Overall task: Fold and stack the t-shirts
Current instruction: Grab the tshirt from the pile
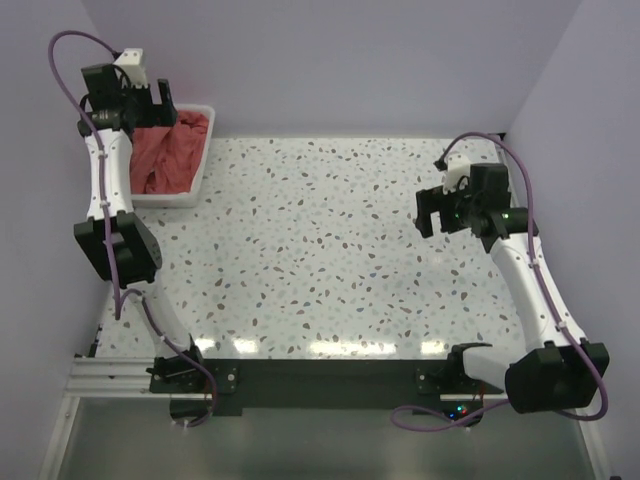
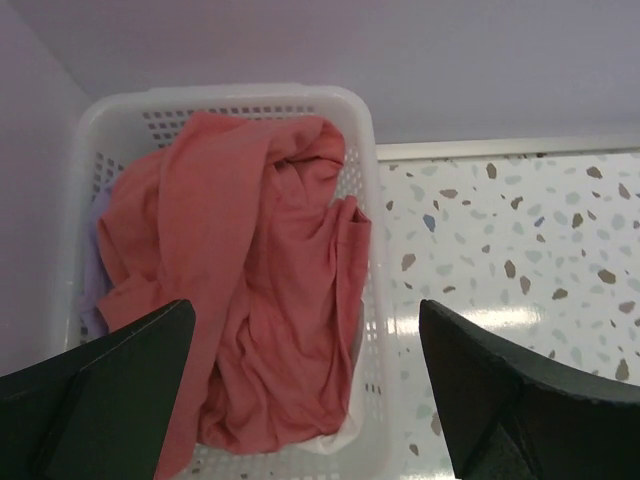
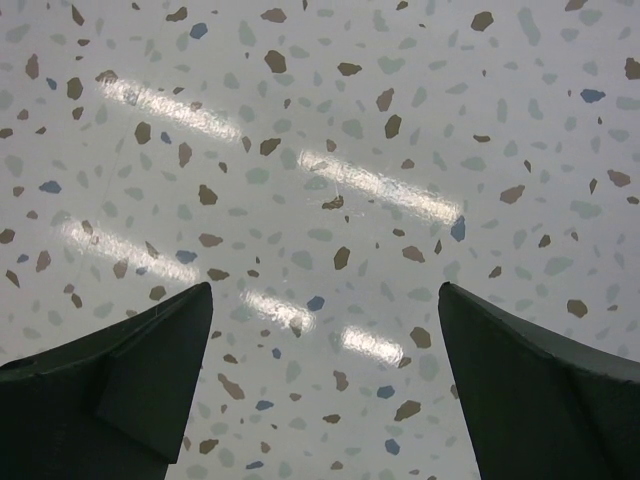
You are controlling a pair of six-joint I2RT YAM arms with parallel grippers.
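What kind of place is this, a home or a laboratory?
Likely a robot lab cell, not a home: a left arm and right arm bolted to a metal rail, bare walls boxing the table, and one basket holding a coral shirt.

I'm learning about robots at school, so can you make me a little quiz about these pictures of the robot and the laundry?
1. True or false: the coral-red t-shirt lies crumpled inside the white basket.
2. The right gripper hangs over: A the basket, B the speckled table, C a folded shirt.
3. Fill in: the left gripper and the right gripper both have their fingers ____.
Key: 1 true; 2 B; 3 open.
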